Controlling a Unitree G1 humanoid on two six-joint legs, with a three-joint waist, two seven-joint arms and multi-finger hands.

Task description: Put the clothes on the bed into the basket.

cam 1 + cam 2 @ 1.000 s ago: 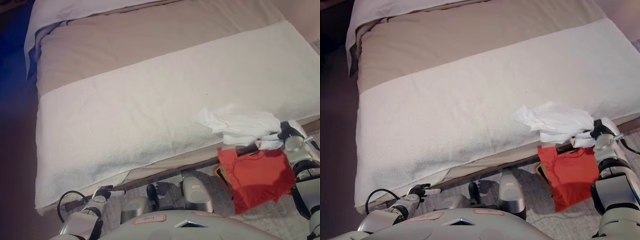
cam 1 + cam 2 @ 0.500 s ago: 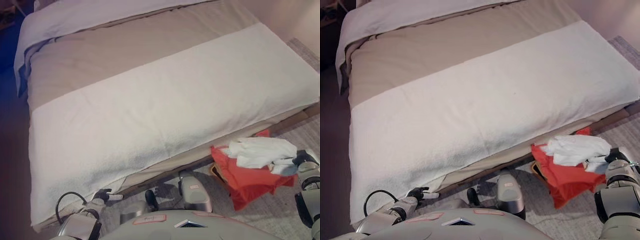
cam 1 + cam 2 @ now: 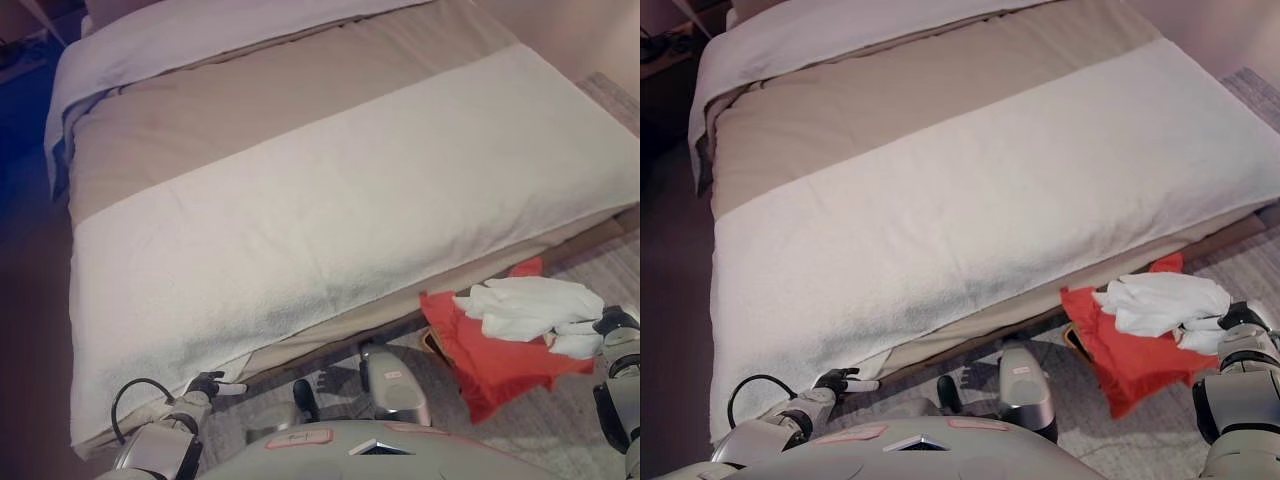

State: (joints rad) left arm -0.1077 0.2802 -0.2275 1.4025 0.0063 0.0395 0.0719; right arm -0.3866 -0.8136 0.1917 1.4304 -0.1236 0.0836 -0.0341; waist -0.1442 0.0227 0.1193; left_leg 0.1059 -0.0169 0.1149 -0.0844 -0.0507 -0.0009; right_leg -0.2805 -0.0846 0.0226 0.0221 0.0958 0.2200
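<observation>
A white garment (image 3: 530, 306) lies on a red cloth (image 3: 500, 365) on the floor, beside the bed's near right corner. A tan basket rim (image 3: 431, 343) shows under the red cloth's left edge. My right hand (image 3: 614, 322) is at the white garment's right end, with its fingers curled in the cloth. My left hand (image 3: 207, 385) hangs idle at the lower left below the bed's edge, fingers relaxed and empty. The bed (image 3: 300, 220) has a white blanket over a beige sheet, with no clothes on it.
The bed's wooden base (image 3: 600, 228) runs along the right. A grey rug (image 3: 600, 265) covers the floor there. A white pillow or folded duvet (image 3: 200, 35) lies at the head of the bed.
The white garment has come off the bed's edge and now rests on the red cloth. My right hand moved right and nearer to me with it. The camera has shifted.
</observation>
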